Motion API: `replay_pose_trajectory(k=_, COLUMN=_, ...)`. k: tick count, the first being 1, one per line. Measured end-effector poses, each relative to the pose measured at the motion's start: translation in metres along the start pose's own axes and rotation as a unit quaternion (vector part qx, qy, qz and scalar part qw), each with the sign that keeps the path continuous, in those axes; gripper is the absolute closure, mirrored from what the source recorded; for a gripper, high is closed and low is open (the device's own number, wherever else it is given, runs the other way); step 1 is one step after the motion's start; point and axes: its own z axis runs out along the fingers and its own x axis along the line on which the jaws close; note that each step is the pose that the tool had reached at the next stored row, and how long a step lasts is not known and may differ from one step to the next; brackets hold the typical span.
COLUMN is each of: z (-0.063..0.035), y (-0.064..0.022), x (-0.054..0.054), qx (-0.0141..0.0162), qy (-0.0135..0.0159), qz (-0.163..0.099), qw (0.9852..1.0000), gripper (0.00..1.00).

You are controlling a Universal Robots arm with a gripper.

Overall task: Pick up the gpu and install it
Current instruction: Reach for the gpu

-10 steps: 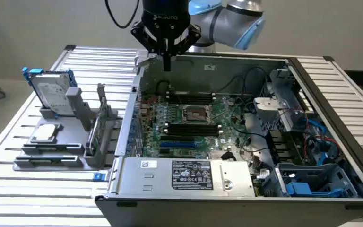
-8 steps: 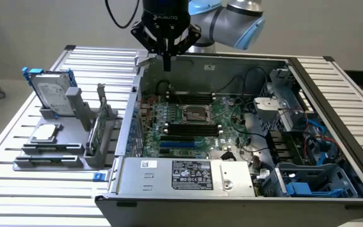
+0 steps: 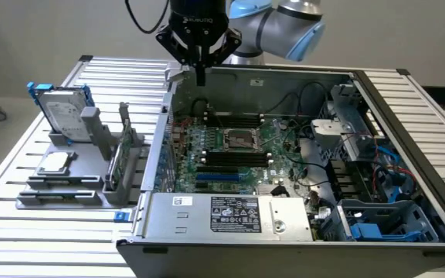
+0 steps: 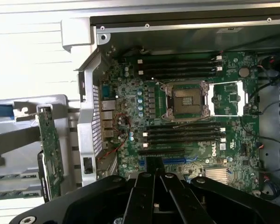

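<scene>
Presently, case (image 3: 408, 191): lies lid-off on the bench and serves as the landmark for every place below. Its sheet-metal walls are the likely snag if a card is carried in too low over the rim.
Motherboard (image 3: 230, 145): on the floor of the case, with the bare processor socket (image 3: 242, 139) at its middle. A card lowered out of line with its slot could scrape parts or bend socket pins.
Rack (image 3: 60, 197): grey holder just outside the case, on the exterior view's left. It also carries a hard drive (image 3: 62, 113) with blue rails, which a careless approach could knock.
Gpu (image 3: 122, 153): stands on edge in the rack, close beside the case wall, untouched. A tilted pull might jam it in its holder, and its thin edge offers little to pinch.
Jaws: pressed together and holding nothing, above the motherboard in the open case. Shut like this, they cannot straddle the card.
Room: plain pale wall (image 3: 408, 29) beyond the case.
Bench (image 3: 53, 243): ribbed aluminium slats under and around the case. A dropped card could catch in the grooves.
</scene>
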Motion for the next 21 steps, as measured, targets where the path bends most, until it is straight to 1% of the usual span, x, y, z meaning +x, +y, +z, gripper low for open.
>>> replay_pose_trajectory(k=3, z=0.0002, y=0.0053, x=0.01, qx=-0.0001, qy=0.0, qz=0.0, qw=1.0, gripper=0.89)
replay_pose_trajectory(k=5, z=0.0002, y=0.0073, x=0.017, qx=-0.0007, qy=0.0001, qz=0.0, qw=1.0, gripper=0.89)
replay_pose_trajectory(k=9, z=0.0002, y=0.0094, x=0.029, qx=-0.0042, qy=0.0029, qz=0.0, qw=1.0, gripper=0.89)
replay_pose_trajectory(k=11, z=0.0002, y=0.0103, x=0.036, qx=-0.005, qy=0.0049, qz=0.0, qw=1.0, gripper=0.89)
replay_pose_trajectory(k=14, z=0.0003, y=0.0115, x=0.048, qx=-0.0056, qy=0.0068, qz=0.0, qw=1.0, gripper=0.89)
replay_pose_trajectory(k=21, z=0.0011, y=0.0138, x=0.08, qx=-0.0063, qy=0.0099, qz=0.001, qw=0.9999, gripper=0.89)
